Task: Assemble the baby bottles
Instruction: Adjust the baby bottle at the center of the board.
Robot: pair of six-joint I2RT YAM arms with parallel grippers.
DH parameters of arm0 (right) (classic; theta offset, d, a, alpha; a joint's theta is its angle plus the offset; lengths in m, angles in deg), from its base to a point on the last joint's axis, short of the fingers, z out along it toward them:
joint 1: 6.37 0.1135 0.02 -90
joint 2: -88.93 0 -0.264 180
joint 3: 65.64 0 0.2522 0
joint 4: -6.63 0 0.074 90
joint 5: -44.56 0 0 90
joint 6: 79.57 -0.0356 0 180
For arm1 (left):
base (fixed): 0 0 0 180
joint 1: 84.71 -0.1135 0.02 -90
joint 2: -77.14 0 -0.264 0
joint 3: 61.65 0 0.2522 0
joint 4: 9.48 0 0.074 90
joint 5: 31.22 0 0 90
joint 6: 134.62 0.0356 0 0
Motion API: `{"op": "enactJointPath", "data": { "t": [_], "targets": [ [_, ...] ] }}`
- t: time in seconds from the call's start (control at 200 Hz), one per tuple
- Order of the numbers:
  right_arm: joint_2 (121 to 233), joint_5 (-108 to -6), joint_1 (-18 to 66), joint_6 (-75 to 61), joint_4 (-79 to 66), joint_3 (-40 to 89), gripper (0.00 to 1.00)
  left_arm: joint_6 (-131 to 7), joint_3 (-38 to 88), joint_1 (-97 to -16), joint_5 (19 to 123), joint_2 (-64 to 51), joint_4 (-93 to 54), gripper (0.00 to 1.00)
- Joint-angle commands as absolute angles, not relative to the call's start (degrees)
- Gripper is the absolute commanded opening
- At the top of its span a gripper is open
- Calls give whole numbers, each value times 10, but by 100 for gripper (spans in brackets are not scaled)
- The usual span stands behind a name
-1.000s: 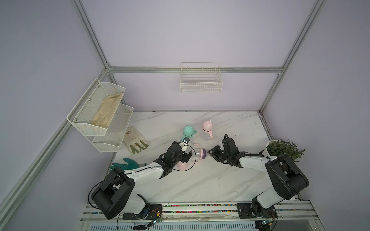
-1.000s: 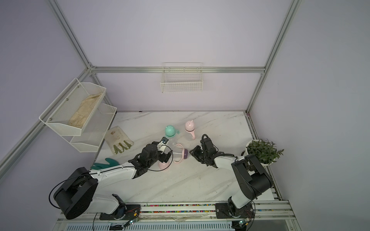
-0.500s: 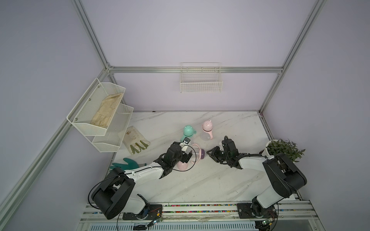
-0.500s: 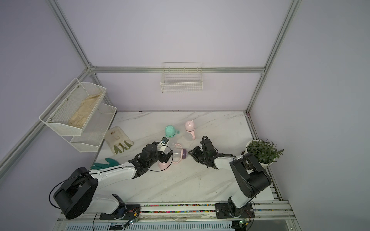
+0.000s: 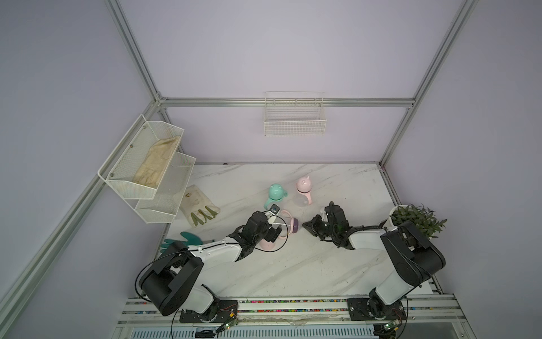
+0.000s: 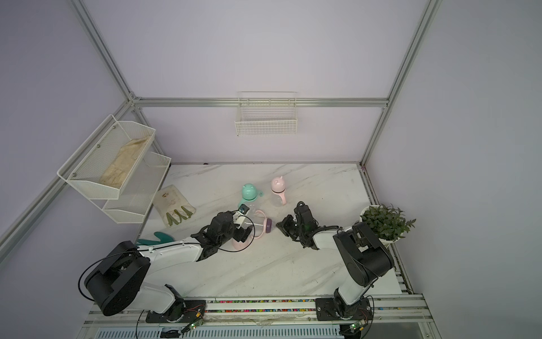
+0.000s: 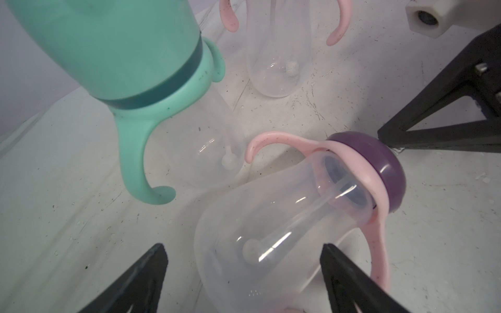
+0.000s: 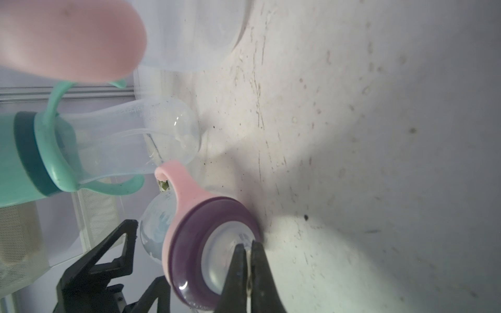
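Our left gripper [image 7: 242,245] stands released astride the lying bottle [image 7: 271,216] (pink-handled). Our right gripper [image 8: 247,245] pinches its nipple [image 8: 217,257].

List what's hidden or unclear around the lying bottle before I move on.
Nipple: tip covered by the shut right gripper, right wrist view; pinched or not, unclear.
Lying bottle: base cut off by the bottom edge, left wrist view.
Pink piece: both top views, half under the left gripper.

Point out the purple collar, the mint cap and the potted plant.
purple collar [image 7: 376,157]: left wrist view, on its glossy outer rim.
mint cap [image 5: 275,190]: in a top view, on the dome's crown.
potted plant [image 5: 418,218]: in a top view, on its leaves.
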State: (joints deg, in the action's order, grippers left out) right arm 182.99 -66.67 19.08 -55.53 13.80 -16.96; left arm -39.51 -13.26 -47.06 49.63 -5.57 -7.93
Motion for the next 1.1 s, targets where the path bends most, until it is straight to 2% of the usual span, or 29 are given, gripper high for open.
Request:
{"op": "enactJointPath", "data": {
  "t": [0.0, 0.185, 0.35, 0.47, 0.74, 1.095],
  "targets": [
    [1801, -650, 190, -525, 95, -149, 0, -407, -115, -469, 507, -43, -73, 89],
    [1749, -630, 190, -435, -27, -90, 0, -413, -116, -470, 499, 20, -88, 89],
    [1723, -597, 189, -284, -205, 30, 0, -418, -114, -470, 488, 86, -113, 90],
    [1721, -583, 189, -221, -280, 102, 0, -410, -112, -469, 483, 127, -132, 92],
    [1755, -568, 206, -126, -395, 212, 0, -403, -117, -470, 468, 181, -165, 93],
    [1749, -583, 218, -98, -423, 210, 0, -401, -130, -469, 465, 194, -168, 94]
  ]
}}
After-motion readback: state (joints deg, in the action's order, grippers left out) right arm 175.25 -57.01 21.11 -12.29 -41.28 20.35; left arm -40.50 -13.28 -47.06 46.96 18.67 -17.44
